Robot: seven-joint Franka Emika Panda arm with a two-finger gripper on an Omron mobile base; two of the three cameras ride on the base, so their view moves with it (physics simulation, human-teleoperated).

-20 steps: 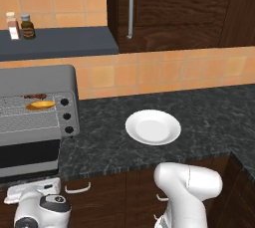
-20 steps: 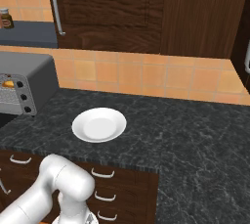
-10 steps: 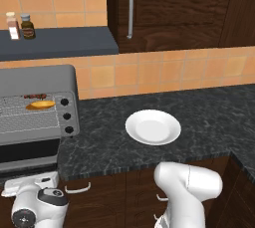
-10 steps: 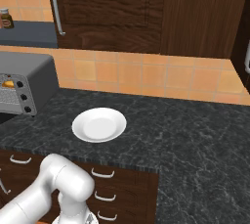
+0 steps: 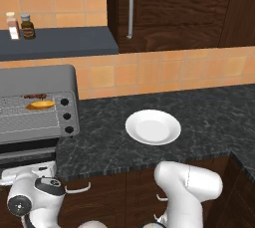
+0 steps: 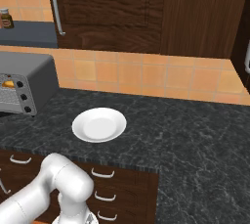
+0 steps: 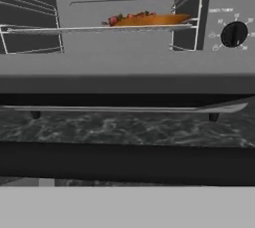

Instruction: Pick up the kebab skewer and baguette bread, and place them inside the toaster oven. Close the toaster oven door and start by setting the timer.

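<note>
Shifting a little higher and further toward 11 o'clock in the left base view, the gripper (image 5: 30,172) is settling below the front of the oven (image 5: 37,80) - nothing else on the counter (image 5: 199,117) is changing place. Its jaws are standing spread wide and, as far as the frames show, they are gripping nothing.

Just ahead of the hand, the door (image 7: 124,67) is lying swung down and open. In the hand view it is showing as a grey band across the middle, seen almost edge-on from slightly below. Beyond it, the baguette (image 7: 152,20) and the skewer (image 7: 127,18) are already resting side by side on the rack (image 7: 89,29), toward 12 o'clock. A black knob (image 7: 233,34) is sitting at 2 o'clock on the panel. Further right on the counter, the plate (image 5: 153,127) is lying bare.

So the loading step is looking finished, and the door-closing step is the one in hand. The next move is probably calling for the fingers to come up under the door's free front edge and push it upward and inward about its bottom hinge until it is meeting the frame. After that the hand would be rising to the knobs - I cannot tell from these frames which one is the timer.
</note>
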